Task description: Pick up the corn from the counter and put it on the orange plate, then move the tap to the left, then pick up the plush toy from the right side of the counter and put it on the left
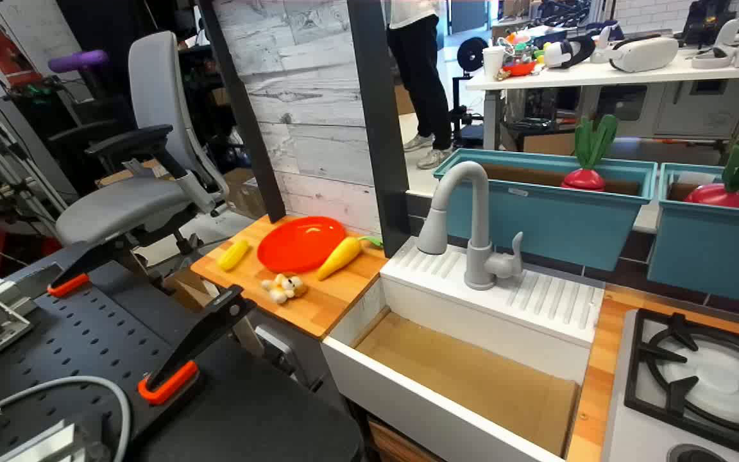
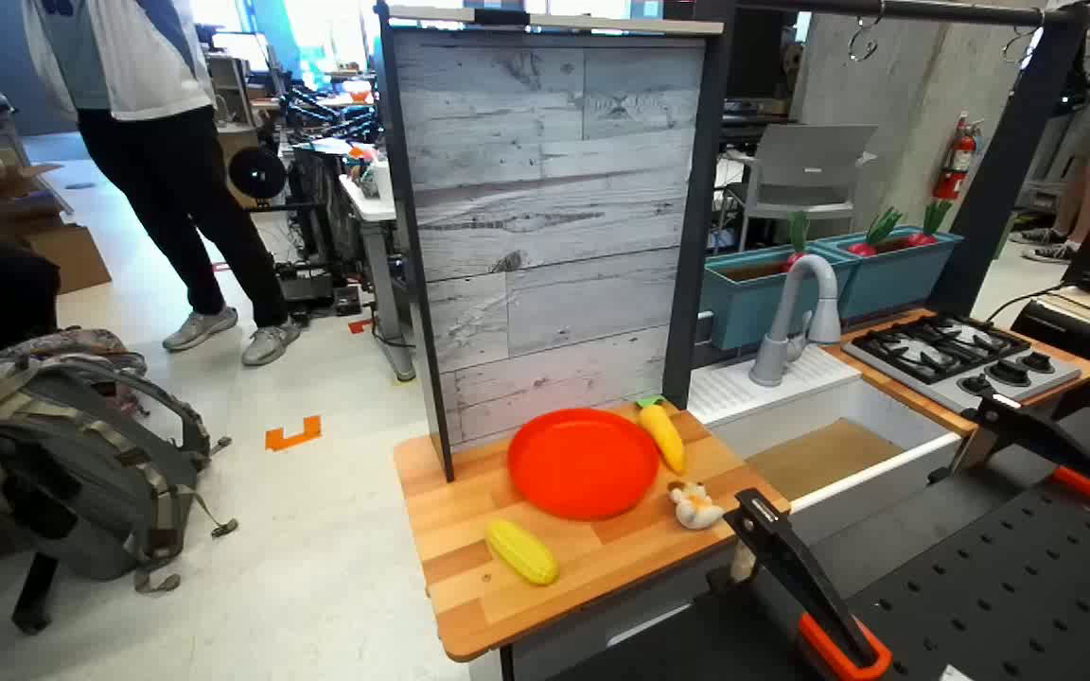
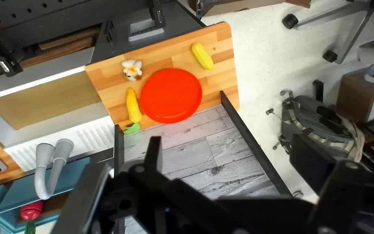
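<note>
Spread wide, the end effector (image 3: 227, 146) comes in at the lower edge of the wrist view, its two dark fingers (image 3: 155, 156) well apart and holding nothing. Past the gap between them stands a grey wood-grain panel (image 3: 187, 156), and the task's things lie well away from the fingertips.

Bright yellow, the corn (image 2: 521, 551) lies flat on the wooden desk (image 2: 621, 549), towards the end opposite the sink (image 1: 421, 410). It is off the orange plate (image 2: 583, 463), near it, with a strip of wood showing between the two. On the plate's sink side, the plush toy (image 3: 131, 69), cream with brown and orange patches, sits near the rim and near the long edge of the desk. An orange-yellow tapered piece (image 1: 342, 256) with a green top lies along the same side of the plate; whether it touches the rim cannot be told.

In both exterior views the grey tap (image 1: 480, 218) stands upright on the ribbed white ledge (image 1: 555, 301) of the sink, its spout arched over, the head pointing down and a small lever (image 1: 516, 253) beside the base. Blue planters (image 1: 543, 218) holding red vegetables (image 1: 583, 179) stand behind it, and a stovetop (image 1: 626, 423) is set beyond the sink.
</note>
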You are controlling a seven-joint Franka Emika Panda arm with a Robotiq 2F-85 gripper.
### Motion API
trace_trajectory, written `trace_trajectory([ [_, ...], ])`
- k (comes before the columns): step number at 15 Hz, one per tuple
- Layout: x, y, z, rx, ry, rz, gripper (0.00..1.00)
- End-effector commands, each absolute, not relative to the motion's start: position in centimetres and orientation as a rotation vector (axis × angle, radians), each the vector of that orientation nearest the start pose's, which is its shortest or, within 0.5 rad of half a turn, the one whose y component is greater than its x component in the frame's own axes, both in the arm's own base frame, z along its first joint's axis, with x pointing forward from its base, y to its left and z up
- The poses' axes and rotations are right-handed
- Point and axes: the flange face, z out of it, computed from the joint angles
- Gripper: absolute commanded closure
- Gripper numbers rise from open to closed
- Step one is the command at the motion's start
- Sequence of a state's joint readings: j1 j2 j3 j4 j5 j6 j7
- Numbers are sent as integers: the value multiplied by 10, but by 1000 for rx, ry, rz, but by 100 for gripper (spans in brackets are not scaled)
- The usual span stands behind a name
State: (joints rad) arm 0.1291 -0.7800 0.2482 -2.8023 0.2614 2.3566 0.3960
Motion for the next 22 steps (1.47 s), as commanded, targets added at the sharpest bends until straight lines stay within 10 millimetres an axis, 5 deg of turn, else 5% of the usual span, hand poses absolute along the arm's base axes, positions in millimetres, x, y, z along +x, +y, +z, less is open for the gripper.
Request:
trace_trajectory([
  [1,315,124,443,-2942,318,-438,0],
  [13,325,119,435,-2941,342,-416,0],
  [22,375,138,356,-2942,351,-381,0],
])
